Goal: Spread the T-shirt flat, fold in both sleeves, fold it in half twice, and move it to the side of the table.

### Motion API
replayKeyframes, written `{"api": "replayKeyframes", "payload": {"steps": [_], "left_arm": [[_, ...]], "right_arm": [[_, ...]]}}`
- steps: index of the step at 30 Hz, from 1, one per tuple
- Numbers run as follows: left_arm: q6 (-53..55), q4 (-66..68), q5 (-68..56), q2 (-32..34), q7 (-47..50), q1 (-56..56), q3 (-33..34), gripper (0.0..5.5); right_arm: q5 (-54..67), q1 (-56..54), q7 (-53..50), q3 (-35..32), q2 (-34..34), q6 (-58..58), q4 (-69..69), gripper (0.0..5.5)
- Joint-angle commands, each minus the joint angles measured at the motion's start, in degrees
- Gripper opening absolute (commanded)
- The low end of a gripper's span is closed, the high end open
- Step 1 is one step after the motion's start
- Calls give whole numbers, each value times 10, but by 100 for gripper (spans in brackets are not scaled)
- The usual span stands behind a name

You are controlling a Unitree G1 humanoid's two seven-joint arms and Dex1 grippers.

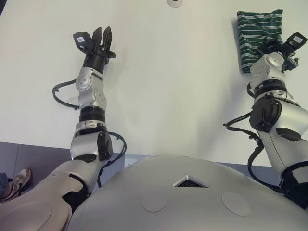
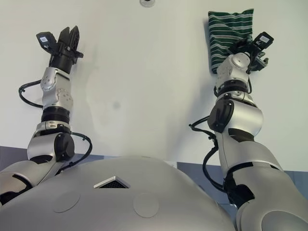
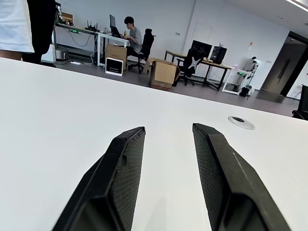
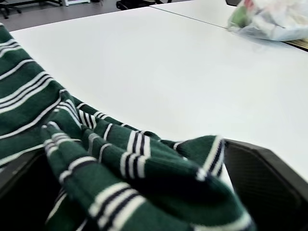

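Right gripper (image 1: 275, 47): sits at the near right edge of the T-shirt (image 1: 257, 31). In the wrist view the green striped cloth is bunched up high in its mouth. I cannot tell whether it is clamped on the cloth or merely around it.

Left gripper (image 1: 102, 32): open, nothing between the fingers (image 3: 125, 159), over bare tabletop (image 1: 183, 96) at about 11 o'clock, well apart from the cloth.

T-shirt: a compact folded rectangle at about 1 o'clock, close to the right side of the tabletop. The far and left edges look square. The corner by the gripper is rumpled.

Round cable grommet (image 1: 174, 2) at 12 o'clock, well away from both arms.

Judgement: the folds look done, so the step in hand is the last one, placing the bundle at the side.

Notes to self for doing it well:
- Stay low and slide the bundle toward 3 o'clock rather than lifting it; a lift from one corner would let the layers fall open.
- Move slowly, so the lower layers travel with the upper ones.
- Stop short of the tabletop edge, with the whole bundle supported.
- On release, open fully before backing off, then withdraw toward 5 o'clock along the arm's own line so the raised corner is not dragged.
- Leave the left arm parked where it is.
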Motion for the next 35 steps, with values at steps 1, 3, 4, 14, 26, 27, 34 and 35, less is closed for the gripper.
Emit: {"api": "replayKeyframes", "payload": {"steps": [1, 3, 4, 14, 26, 27, 34, 35], "left_arm": [[-67, 27, 57, 5, 50, -5, -15, 181], [-113, 39, 92, 4, 82, -2, -25, 181], [-138, 47, 115, 5, 108, -2, -31, 181], [-267, -31, 152, -37, 145, 73, -118, 181], [-221, -219, 19, -24, -69, 228, -188, 181], [-218, -231, 22, -23, -68, 236, -188, 181], [-208, -286, 27, -17, -61, 270, -185, 181], [-206, -294, 22, -15, -66, 275, -186, 181]], "right_arm": [[-31, 19, -25, 28, -2, -33, -4, 537], [-73, 27, -43, 64, 2, -101, -34, 537], [-117, 40, -72, 96, 2, -152, -63, 537], [-39, 285, 188, 337, 61, -406, -423, 537], [402, 485, 820, 372, 38, -165, -656, 537], [397, 487, 833, 368, 42, -156, -654, 537], [386, 498, 872, 319, 63, -105, -662, 537], [387, 496, 874, 312, 66, -97, -661, 537]]}}
